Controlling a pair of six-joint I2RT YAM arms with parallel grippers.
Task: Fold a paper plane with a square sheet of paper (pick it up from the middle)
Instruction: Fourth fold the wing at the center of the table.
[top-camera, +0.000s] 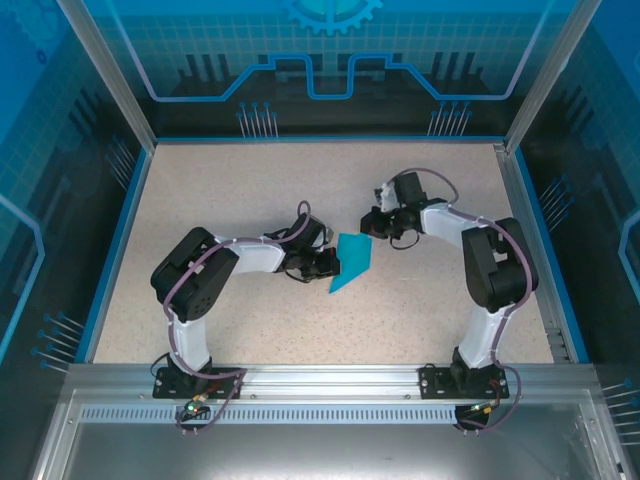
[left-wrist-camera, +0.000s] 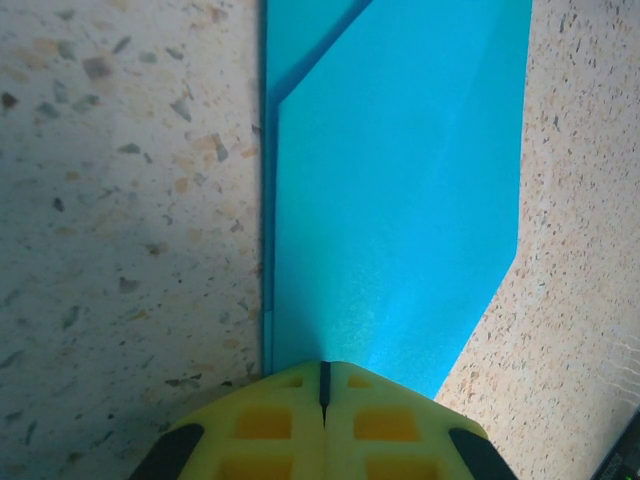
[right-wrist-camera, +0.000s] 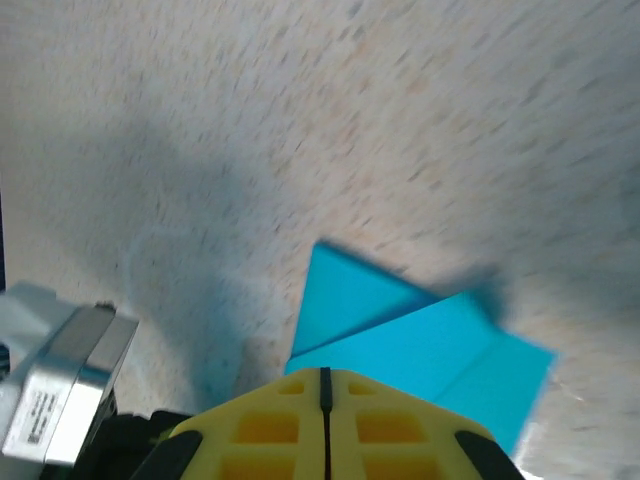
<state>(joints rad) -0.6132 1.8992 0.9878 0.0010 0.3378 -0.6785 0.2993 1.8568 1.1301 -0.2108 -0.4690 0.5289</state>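
The paper (top-camera: 350, 262) lies flat on the table (top-camera: 230, 190), near the middle, between the two grippers; it is not in any box or tray. It is already folded to a narrow form with one slanted corner, and in the left wrist view a second layer shows along its long edge. The left gripper (left-wrist-camera: 322, 372) has its fingers closed together, with the tips at the near edge of the paper, touching it or just above it. The right gripper (right-wrist-camera: 325, 375) is also closed and stands at the opposite edge; this view is blurred, so contact cannot be told. The step in hand seems to be the pressing of a fold. The next move probably needs one gripper to hold the paper down while the other opens and lifts an edge, gently, because the thin sheet can slide
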